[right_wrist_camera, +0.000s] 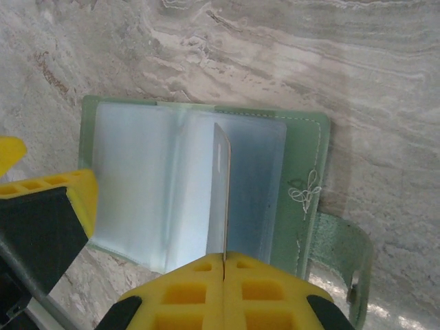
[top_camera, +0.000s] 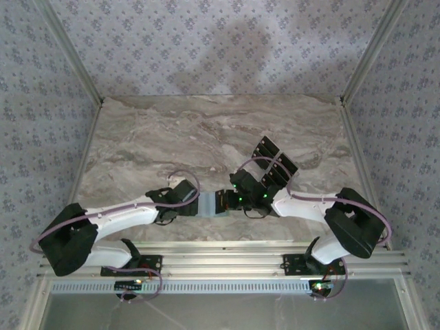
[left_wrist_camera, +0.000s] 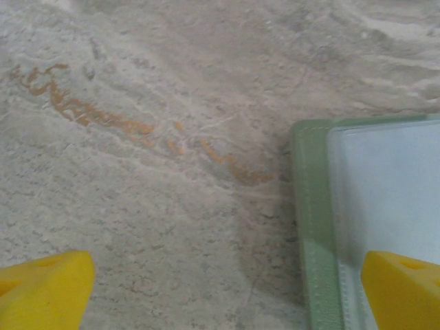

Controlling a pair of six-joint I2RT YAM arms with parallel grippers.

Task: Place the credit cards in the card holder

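Patterned wallpaper (top_camera: 206, 41) closes round a marbled bench (top_camera: 206, 130), and the two arms meet near its front edge. The card holder (right_wrist_camera: 302, 151) lies open and flat there, clear sleeves (right_wrist_camera: 137, 179) facing up and its snap tab (right_wrist_camera: 340, 254) trailing to one side. The right tool (right_wrist_camera: 223, 275) is clenched on a single card (right_wrist_camera: 221, 185), held edge-on above the middle sleeves with its far end close to the plastic. Whether that end has entered a pocket cannot be told from this angle. The left tool (left_wrist_camera: 223, 292) is released, its jaws spread wide. One finger sits over the holder's corner and the other over bare bench, so it grasps nothing. The spare cards (top_camera: 271, 161) lie in rows just behind the right arm.

The likeliest trouble is the card's leading edge catching a sleeve lip and not finding the slot, which would buckle the plastic or push the whole holder along the smooth bench. The left tool probably only steadies it, so any sideways push could skid it. A thin card pinched at one end may also twist or slip.
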